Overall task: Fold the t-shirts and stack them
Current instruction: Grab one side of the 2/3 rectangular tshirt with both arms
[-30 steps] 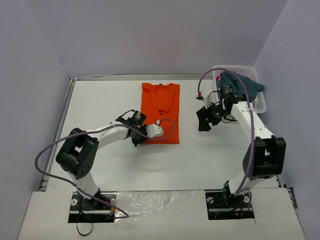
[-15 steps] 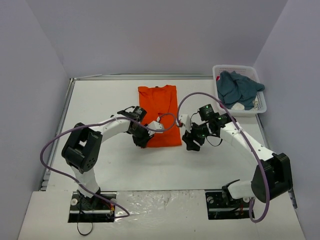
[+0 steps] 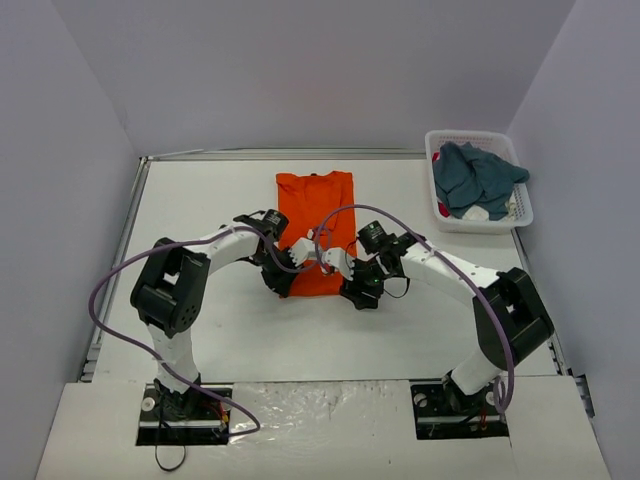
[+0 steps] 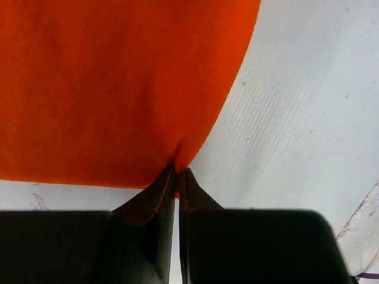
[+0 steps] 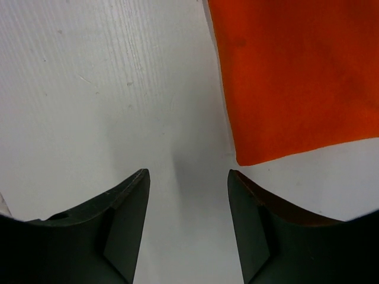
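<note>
The orange t-shirt (image 3: 315, 225) lies flat in a long folded strip mid-table. My left gripper (image 3: 280, 283) is shut on its near left corner; in the left wrist view the cloth (image 4: 118, 83) puckers where the closed tips (image 4: 177, 171) pinch it. My right gripper (image 3: 358, 293) stands open at the near right corner. In the right wrist view the gripper (image 5: 188, 174) has only bare table between its fingers, and the orange corner (image 5: 296, 77) lies just past the right fingertip. The teal-blue t-shirt (image 3: 478, 178) is bunched in the basket.
The white lattice basket (image 3: 465, 135) stands at the back right by the wall. A raised rail (image 3: 135, 215) runs along the table's left edge. Purple cables loop from both arms above the near part of the shirt.
My right arm has swung from near the basket to the orange shirt's near right corner, its jaws narrowing somewhat. The left gripper has kept its grip, and the shirt has shifted slightly left.
</note>
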Tool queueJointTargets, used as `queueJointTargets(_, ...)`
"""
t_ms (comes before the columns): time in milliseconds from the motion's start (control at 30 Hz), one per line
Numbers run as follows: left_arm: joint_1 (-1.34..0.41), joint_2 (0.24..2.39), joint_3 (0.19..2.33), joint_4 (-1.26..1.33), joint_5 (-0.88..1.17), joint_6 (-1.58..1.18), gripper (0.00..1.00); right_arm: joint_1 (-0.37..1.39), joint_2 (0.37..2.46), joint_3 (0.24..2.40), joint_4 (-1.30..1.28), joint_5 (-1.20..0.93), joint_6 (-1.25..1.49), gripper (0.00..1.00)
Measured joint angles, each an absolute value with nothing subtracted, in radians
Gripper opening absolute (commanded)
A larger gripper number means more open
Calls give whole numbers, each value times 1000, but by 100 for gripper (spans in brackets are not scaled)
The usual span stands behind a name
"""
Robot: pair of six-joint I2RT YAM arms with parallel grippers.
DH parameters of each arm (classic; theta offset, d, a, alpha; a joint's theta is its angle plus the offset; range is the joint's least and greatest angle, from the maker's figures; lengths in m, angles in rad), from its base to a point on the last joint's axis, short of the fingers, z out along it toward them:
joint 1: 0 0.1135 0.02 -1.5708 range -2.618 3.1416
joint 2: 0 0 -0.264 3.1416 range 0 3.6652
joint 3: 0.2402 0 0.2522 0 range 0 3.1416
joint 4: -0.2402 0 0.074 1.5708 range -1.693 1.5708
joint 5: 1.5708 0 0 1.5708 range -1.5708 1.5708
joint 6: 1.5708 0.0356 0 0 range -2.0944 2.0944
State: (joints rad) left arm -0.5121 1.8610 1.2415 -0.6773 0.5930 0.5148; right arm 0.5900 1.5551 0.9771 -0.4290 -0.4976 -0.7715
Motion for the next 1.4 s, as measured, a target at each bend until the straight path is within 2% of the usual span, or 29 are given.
queueJointTargets(667,-471,1887,1261,-722,658,504,2,617,1752,1059,-334,-474,-830,47)
queueJointTargets(833,-463,1887,1262,-731,659,501,2,623,1777,1058,-302,-460,-855,32)
queueJointTargets(967,-462,1889,1270,-743,659,501,2,623,1777,1050,-276,-441,-869,10)
queueJointTargets(1067,-461,1895,1278,-755,665,501,2,622,1773,1042,-255,-432,-873,0)
queueJointTargets(1400,-463,1897,1324,-853,728,562,2,610,1715,1015,-310,-432,-854,0)
